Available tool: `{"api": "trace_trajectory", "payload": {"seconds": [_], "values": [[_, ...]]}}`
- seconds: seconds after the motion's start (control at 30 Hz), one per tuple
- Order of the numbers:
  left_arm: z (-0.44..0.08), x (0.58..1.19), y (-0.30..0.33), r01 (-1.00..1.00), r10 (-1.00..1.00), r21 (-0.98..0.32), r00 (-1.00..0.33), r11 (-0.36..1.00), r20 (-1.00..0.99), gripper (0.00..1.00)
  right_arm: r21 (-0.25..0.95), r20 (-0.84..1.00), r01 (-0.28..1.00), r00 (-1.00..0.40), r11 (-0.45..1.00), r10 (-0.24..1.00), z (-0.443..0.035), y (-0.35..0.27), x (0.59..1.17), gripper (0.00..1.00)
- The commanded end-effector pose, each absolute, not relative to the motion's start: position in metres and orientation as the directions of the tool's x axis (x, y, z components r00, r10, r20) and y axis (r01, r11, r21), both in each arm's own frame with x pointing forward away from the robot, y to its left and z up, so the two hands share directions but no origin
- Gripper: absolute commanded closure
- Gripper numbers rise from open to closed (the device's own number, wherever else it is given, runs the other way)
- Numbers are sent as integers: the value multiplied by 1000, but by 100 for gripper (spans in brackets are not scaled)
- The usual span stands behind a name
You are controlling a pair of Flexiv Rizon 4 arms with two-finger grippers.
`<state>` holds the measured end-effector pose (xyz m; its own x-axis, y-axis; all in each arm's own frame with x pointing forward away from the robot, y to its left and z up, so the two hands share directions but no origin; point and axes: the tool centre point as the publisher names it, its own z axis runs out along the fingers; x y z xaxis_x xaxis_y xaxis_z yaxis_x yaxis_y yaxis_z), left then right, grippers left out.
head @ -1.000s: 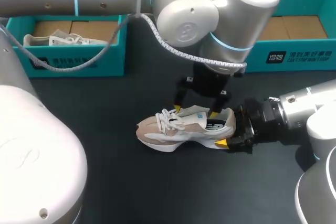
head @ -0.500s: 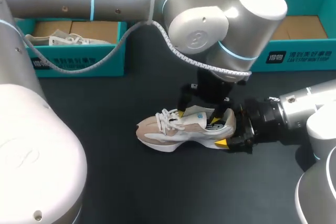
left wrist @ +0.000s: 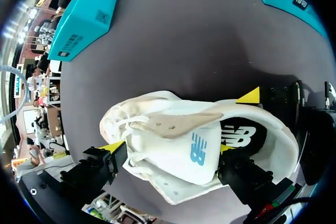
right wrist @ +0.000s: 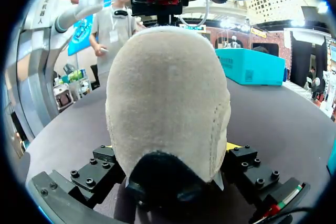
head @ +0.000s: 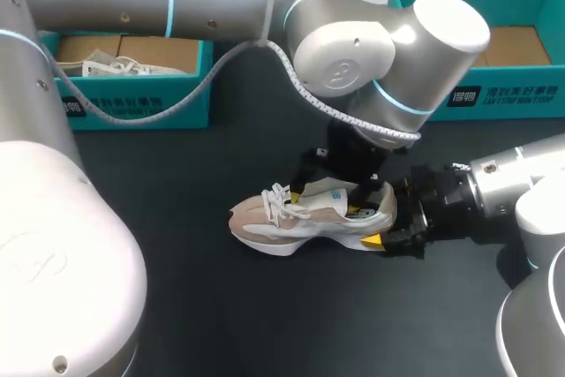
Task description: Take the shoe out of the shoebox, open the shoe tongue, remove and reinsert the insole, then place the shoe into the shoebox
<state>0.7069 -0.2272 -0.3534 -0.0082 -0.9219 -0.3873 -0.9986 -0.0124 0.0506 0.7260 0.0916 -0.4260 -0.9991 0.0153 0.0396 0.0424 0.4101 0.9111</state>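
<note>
Likely light, soft sneaker [head: 291, 218]: right gripper [right wrist: 170, 148] clamps its stiffer heel [right wrist: 168, 93]; left gripper [left wrist: 168, 148], spread wide, straddles the floppy tongue [left wrist: 197, 150] (2 fingers [left wrist: 111, 146], nothing pinched).

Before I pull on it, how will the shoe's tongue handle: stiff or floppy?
The tongue looks like thin padded fabric, curved rather than flat, so probably floppy and light. The shoe itself likely won't tip or slide when the tongue is tugged: the right gripper has its fingers on both sides of the heel.
</note>
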Motion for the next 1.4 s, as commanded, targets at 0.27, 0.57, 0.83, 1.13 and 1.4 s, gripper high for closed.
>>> {"api": "trace_trajectory", "payload": {"seconds": [0.27,0.57,0.83,1.13,1.4], "values": [[-332,704,-197,-998,-932,40,27,-45,-362,100,911,40,43,-999,411,16,-431,93,726,100],[-311,695,-170,-997,-947,26,58,-70,-317,100,911,40,43,-999,411,16,-431,93,726,100],[-308,687,-149,-996,-947,31,74,-88,-312,100,911,40,43,-999,411,16,-431,93,726,100],[-330,683,-132,-991,-942,60,95,-121,-321,100,911,40,43,-999,411,16,-431,93,726,100],[-357,684,-109,-982,-919,76,135,-174,-372,100,911,40,43,-999,411,16,-431,93,726,100]]}}
